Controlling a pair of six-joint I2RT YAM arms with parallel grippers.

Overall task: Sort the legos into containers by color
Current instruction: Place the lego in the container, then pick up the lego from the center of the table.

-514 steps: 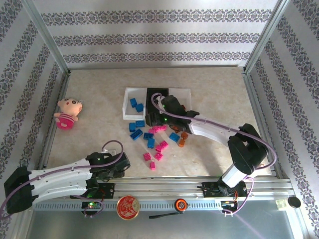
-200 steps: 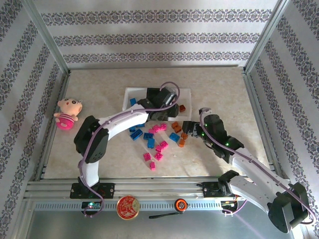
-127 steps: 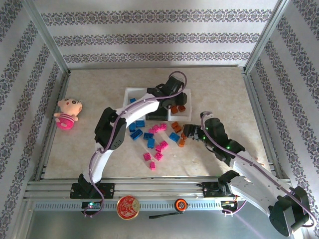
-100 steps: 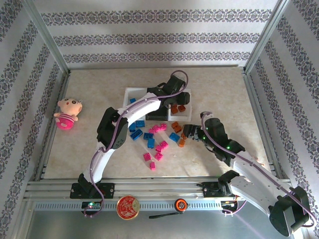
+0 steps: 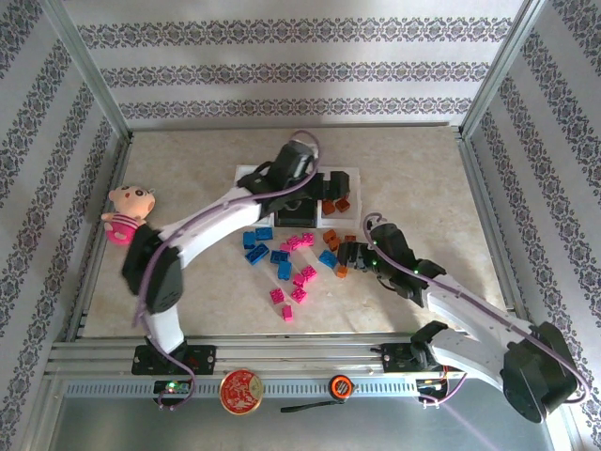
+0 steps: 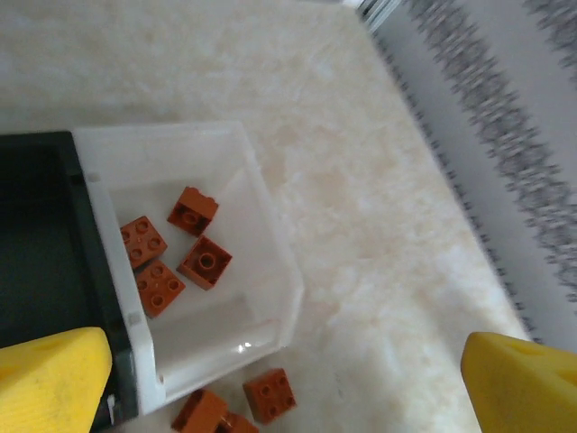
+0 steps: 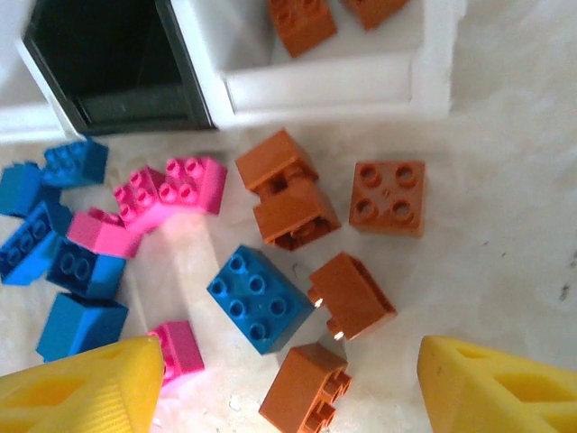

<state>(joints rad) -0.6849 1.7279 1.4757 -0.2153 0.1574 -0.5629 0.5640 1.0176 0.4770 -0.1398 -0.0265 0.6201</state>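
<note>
Left gripper [image 6: 287, 383] wide open, empty, over white plastic tray [image 6: 273, 225]. Right gripper [image 7: 288, 383] open, empty; crowded orange studded bricks [image 7: 350, 293] risk double-grab.

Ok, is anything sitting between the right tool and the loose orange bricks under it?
Nothing visible does. The right tool hangs open over the loose orange bricks, which lie uncovered on the table. A blue brick sits close beside one of them, so a grab there may catch it too.
</note>
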